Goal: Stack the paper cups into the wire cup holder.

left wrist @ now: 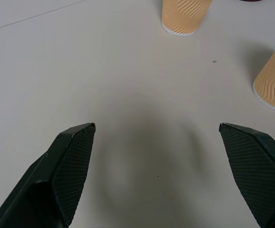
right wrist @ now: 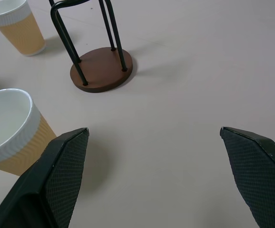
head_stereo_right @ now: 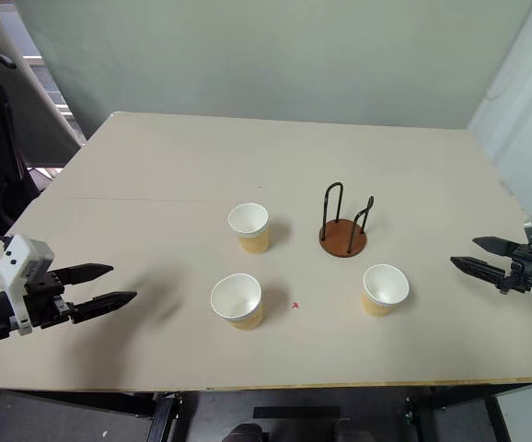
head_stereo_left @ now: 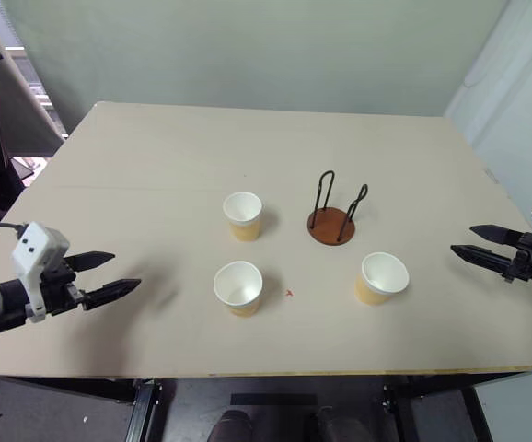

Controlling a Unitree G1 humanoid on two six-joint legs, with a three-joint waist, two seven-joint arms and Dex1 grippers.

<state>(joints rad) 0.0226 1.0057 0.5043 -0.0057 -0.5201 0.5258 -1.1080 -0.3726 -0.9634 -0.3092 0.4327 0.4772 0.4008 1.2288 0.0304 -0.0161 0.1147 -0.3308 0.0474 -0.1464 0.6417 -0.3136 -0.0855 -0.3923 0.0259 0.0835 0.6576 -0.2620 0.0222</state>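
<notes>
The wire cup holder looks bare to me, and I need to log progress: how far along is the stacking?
Nothing is done yet: the wire cup holder is empty. All three paper cups stand upright and apart on the table. Nothing is in hand: the left gripper and right gripper are open at the table's sides. All three cups remain to be stacked.

- Three paper cups point(head_stereo_right: 248, 226) point(head_stereo_right: 237, 300) point(head_stereo_right: 385, 289) upright on worktop point(head_stereo_right: 156, 193), apart.
- Wire cup holder point(head_stereo_right: 343, 238) empty, between far and right cups.
- Left tool point(head_stereo_right: 100, 285) and right tool point(head_stereo_right: 471, 255) open, at opposite edges.
</notes>
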